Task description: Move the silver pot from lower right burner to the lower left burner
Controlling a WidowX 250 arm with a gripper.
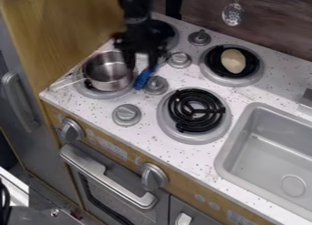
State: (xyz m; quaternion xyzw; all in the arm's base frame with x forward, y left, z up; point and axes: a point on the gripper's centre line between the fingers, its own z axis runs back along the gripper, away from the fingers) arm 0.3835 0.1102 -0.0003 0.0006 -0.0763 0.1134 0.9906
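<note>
Silver pot (pixel 108 73) seen upright on the near left burner (pixel 97 94), the place named in the task; the near right burner (pixel 194 111) is left bare. End effector (pixel 141 64) hung at the pot's right side, its two fingers spread, with pale worktop (pixel 180 79) seen between them; nothing is pinched

Relation to be minded: the pot's body lies left and slightly near of the end effector. The finger on the scene's left is seen against the pot's right rim; whether it is touched cannot be told. The handle (pixel 67 83) is pointed away, toward the left and near edge, so the long axis runs from the end effector's side outward

The placing is judged all but done. A straight lift is called for, kept clear of that rim; by any leftward drift the pot could be pushed or tipped off its seat. A blue thing (pixel 143 78) is noted just right of the pot, beside a knob (pixel 157 85), and could be snagged if the fingers were lowered or swung near
</note>
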